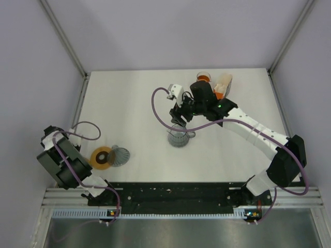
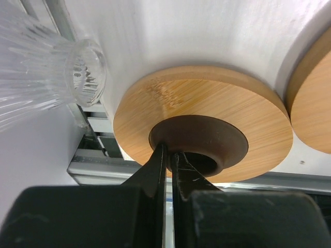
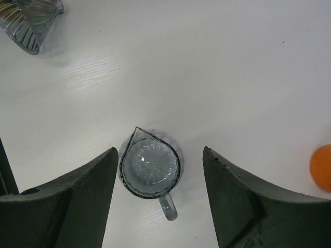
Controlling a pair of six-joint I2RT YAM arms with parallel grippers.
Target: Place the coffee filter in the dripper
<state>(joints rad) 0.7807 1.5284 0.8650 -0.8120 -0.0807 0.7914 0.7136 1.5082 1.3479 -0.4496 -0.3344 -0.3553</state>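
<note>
Near-left corner of the table (image 1: 129,103): the dripper (image 1: 95,159), tan ring face up, dark collar and hole at its centre, close to the near edge. Left gripper (image 2: 169,155) pinched down on it, the 2 dark fingers (image 2: 158,173) almost together with only a sliver of light between them, 1 outside the lip of the dark collar and 1 reaching into the hole. Just beside the dripper, toward the table's middle, a clear ribbed glass cone (image 1: 120,155) lying on its side, narrow end toward the wooden ring; touching or not, hard to tell. Mid-table, well apart from all that: the right gripper (image 3: 159,155) pointing down at a strong slant with jaws spread wide, nothing between them, hanging directly above a small glass pitcher (image 3: 150,165) standing upright, spout toward the far-left, handle toward the camera's near side. No contact visible between those fingers and the pitcher. At the back of the table, behind the right wrist, a round orange item (image 1: 206,77) and next to it an orange carton (image 1: 223,85) with pale paper. Coffee filter not made out with any certainty in the 3 views.
</note>
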